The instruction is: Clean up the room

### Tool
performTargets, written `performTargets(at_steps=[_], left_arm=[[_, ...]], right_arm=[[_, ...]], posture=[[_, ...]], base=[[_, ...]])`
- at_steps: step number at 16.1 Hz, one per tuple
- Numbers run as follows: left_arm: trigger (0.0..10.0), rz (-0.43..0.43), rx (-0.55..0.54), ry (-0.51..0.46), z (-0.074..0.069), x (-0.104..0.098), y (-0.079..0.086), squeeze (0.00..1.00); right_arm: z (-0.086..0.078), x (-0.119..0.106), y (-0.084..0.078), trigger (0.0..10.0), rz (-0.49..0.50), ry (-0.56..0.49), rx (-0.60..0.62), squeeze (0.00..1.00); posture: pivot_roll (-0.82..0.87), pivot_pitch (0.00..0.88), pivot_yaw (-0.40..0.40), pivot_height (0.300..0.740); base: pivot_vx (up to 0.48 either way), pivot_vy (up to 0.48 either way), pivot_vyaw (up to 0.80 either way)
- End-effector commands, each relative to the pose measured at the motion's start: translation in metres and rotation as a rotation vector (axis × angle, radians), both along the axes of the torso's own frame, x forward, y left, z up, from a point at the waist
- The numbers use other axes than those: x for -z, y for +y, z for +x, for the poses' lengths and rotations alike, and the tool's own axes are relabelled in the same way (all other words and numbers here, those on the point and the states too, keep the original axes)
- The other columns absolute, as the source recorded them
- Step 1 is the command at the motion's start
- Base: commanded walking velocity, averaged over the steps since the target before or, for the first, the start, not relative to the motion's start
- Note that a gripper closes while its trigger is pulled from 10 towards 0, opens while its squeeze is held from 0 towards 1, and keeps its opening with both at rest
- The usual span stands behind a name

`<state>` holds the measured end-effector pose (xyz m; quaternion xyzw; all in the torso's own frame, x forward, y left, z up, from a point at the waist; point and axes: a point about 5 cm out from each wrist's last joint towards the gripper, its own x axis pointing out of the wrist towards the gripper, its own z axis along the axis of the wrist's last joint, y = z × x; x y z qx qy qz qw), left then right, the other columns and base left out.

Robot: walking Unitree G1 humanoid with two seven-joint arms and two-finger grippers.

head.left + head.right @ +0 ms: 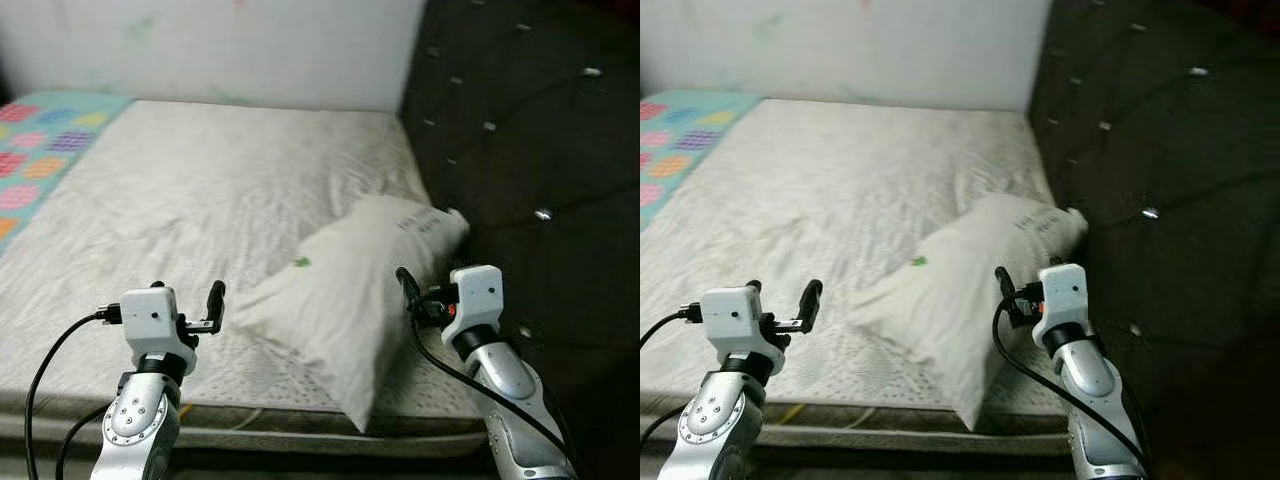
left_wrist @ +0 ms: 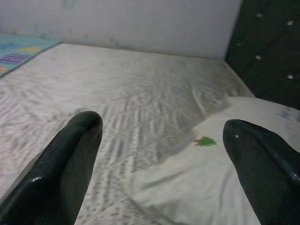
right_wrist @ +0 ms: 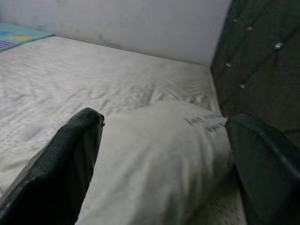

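Left gripper (image 1: 205, 308) and right gripper (image 1: 412, 292) spread wide, empty, plump white pillow (image 1: 345, 290), wrinkled quilted mattress (image 1: 190, 190)

One white pillow (image 1: 350, 300) lies on one bed (image 1: 180, 190). One colourful patterned blanket (image 1: 40, 150) sits upper left. Two robot grippers, left (image 1: 205, 305) and right (image 1: 412, 292).
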<state>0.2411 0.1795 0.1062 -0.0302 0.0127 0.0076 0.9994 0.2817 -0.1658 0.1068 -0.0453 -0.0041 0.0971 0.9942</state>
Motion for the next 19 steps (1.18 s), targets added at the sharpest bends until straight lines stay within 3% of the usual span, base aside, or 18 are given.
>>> performTargets(at_steps=[1,9,13,19], left_arm=[[10.0,0.006,0.006,-0.009,-0.0005,-0.0039,-0.0002,0.0],[10.0,-0.001,0.009,-0.01,0.0,-0.0034,-0.0004,0.0],[10.0,-0.003,0.004,-0.007,-0.0011,-0.0024,-0.0002,0.0],[10.0,-0.016,-0.002,0.002,-0.0053,-0.0032,-0.0011,0.0]], right_arm=[[0.0005,-0.003,-0.0016,10.0,-0.011,-0.009,0.006,0.0],[0.0035,-0.0035,-0.0014,10.0,-0.041,-0.014,0.003,0.0],[0.0024,-0.0023,0.0011,10.0,-0.003,-0.001,-0.019,0.0],[-0.0022,-0.0016,0.0004,10.0,-0.008,0.013,-0.048,0.0]], posture=[[-0.04,0.035,-0.023,0.74],[-0.04,0.026,-0.03,0.74],[-0.03,0.023,-0.034,0.74],[-0.04,0.063,-0.044,0.74]], base=[[0.0,0.0,-0.48],[0.0,0.0,0.0],[0.0,0.0,0.0],[0.0,0.0,0.0]])
